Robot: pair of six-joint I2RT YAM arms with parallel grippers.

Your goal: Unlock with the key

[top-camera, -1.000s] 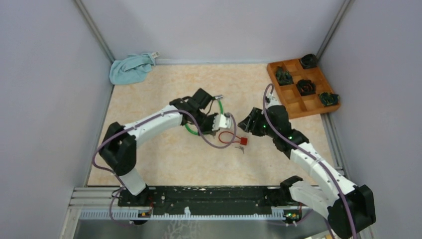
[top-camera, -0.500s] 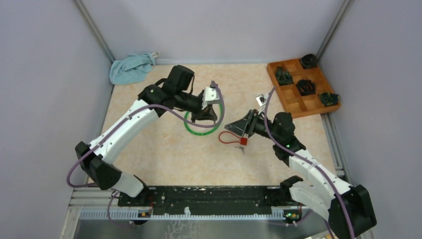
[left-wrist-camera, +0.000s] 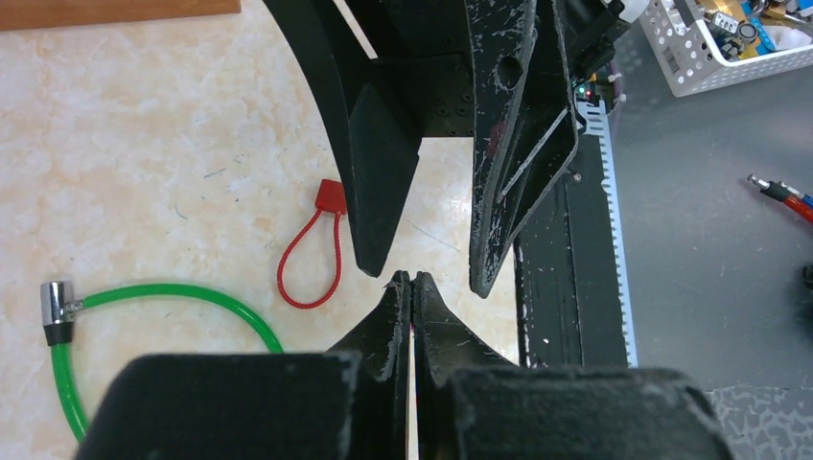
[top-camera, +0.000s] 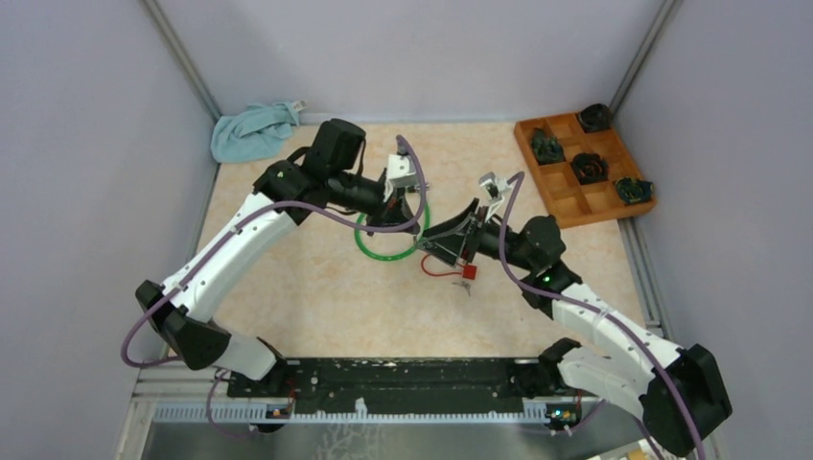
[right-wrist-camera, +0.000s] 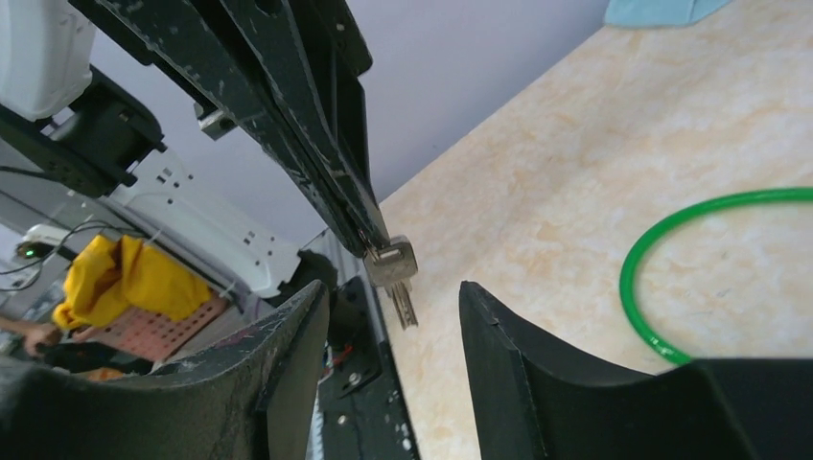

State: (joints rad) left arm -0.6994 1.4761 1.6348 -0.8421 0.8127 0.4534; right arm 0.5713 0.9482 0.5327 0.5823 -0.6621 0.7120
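My left gripper (top-camera: 412,222) (left-wrist-camera: 411,278) is shut on a silver key (right-wrist-camera: 393,264), pinching its head so the blade hangs down. In the left wrist view the key itself is hidden behind the closed fingers. My right gripper (top-camera: 436,244) (right-wrist-camera: 393,292) is open, and its two fingers (left-wrist-camera: 383,192) stand on either side of the key without touching it. Under both grippers a green cable lock (top-camera: 383,251) (right-wrist-camera: 671,278) lies on the table, its silver lock head (left-wrist-camera: 56,309) at one end. A red cord loop with a red tag (top-camera: 462,271) (left-wrist-camera: 312,259) lies beside the cable.
A wooden compartment tray (top-camera: 575,206) holding dark objects sits at the back right. A blue cloth (top-camera: 251,129) is bunched in the back left corner. Grey walls close in the sides, and a black rail (top-camera: 403,374) runs along the near edge.
My left arm rose from the cable and swung back with its gripper shut. My right gripper turned and moved up to the left gripper's tips, so its open jaws now flank the key.
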